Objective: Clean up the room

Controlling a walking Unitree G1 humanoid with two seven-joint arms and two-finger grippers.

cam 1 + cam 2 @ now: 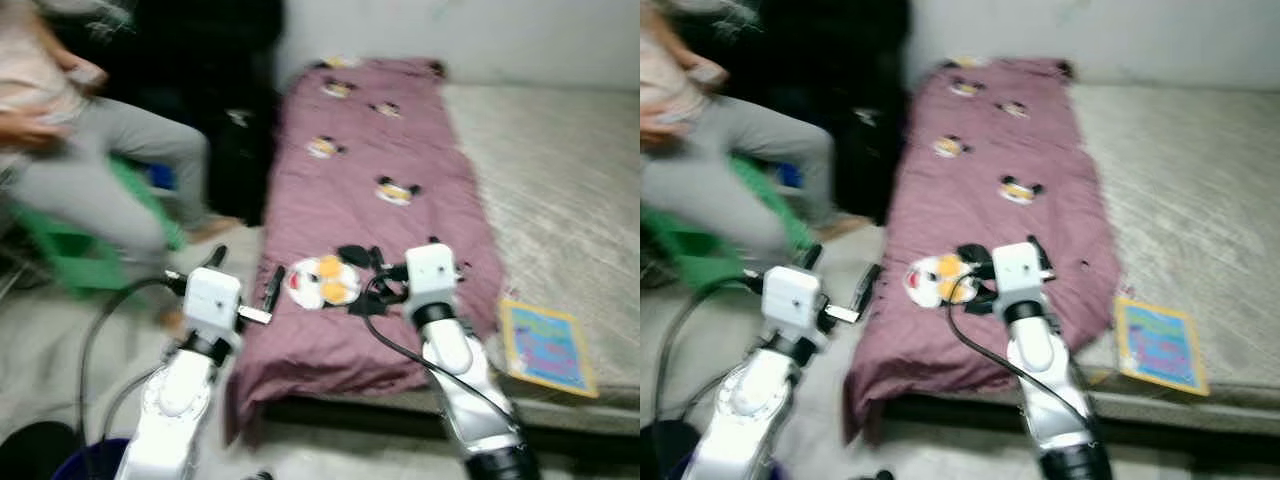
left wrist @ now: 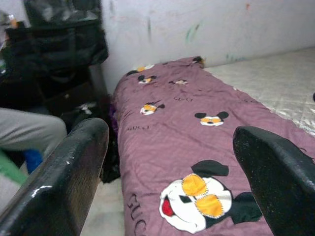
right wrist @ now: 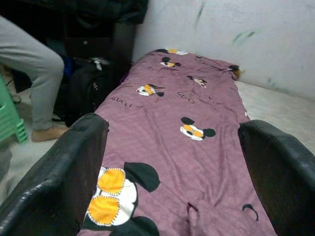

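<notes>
You're basically at the approach step here: both arms are raised toward the purple blanket (image 1: 380, 190) that lies lengthwise on the mattress (image 1: 560, 190), its near end drooping over the edge at 6 o'clock. The left gripper (image 1: 245, 280) hangs just off the blanket's 9 o'clock edge and the right gripper (image 1: 372, 268) is just right of the big cartoon patch (image 1: 322, 281), both spread wide and holding nothing. I'd say your next move needs both dropped onto the near hem to pinch it. A colourful book (image 1: 545, 347) sits at 4 o'clock, and a seated person (image 1: 90, 170) is at 10 o'clock.
</notes>
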